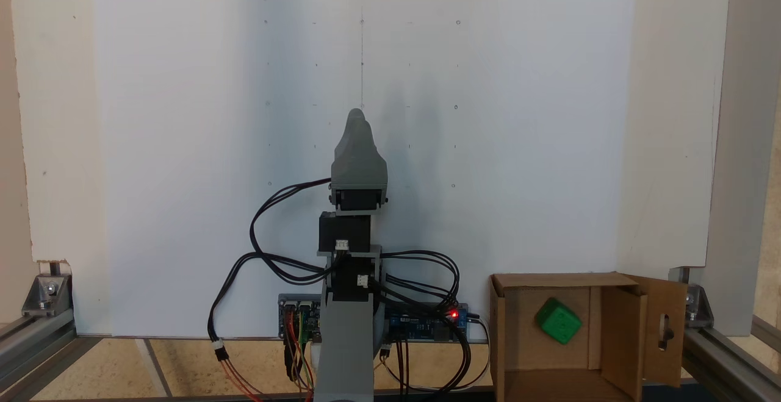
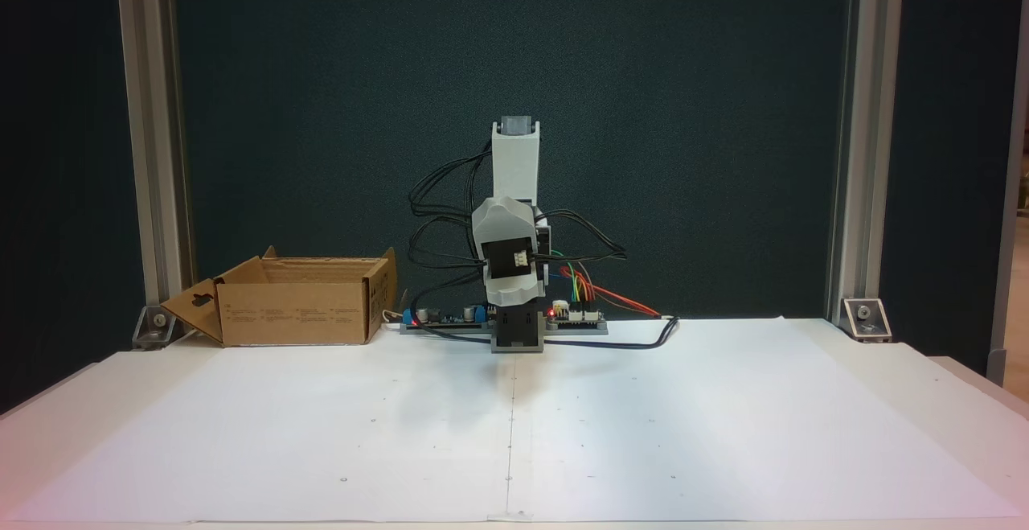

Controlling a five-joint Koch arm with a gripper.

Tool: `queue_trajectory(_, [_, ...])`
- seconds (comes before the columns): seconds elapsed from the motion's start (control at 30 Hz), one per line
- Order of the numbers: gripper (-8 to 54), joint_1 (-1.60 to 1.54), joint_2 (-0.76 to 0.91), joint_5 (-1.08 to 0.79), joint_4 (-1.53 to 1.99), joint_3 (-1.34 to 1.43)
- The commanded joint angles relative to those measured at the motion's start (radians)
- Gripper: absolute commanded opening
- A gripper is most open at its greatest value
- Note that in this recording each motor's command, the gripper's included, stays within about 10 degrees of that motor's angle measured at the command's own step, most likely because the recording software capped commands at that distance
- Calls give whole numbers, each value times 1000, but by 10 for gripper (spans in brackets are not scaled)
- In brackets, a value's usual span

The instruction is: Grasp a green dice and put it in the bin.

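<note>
Green dice (image 1: pixel 558 321) lies inside bin (image 1: pixel 622 341); gripper (image 1: pixel 357 122) folded up, jaw opening unclear.

A large white paper sheet (image 1: pixel 183 146) covers most of the surface (image 2: pixel 949 401) in both fixed views, marked with faint small dots and a thin centre line. In a fixed view from above, aluminium frame rails (image 1: pixel 36 335) with a corner bracket (image 1: pixel 47 292) sit at eight o'clock, and another bracket (image 1: pixel 695 304) at four o'clock. In the front fixed view, two upright aluminium posts (image 2: pixel 149 136) stand at nine and three o'clock before a dark backdrop (image 2: pixel 683 112), with a bracket (image 2: pixel 864 317) at the foot of the three o'clock post.
</note>
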Motion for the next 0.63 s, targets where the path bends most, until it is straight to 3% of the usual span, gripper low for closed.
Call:
queue_trajectory(0.0, [444,2,114,15,-67,48])
queue_trajectory(0.6, [444,-2,112,15,-55,48])
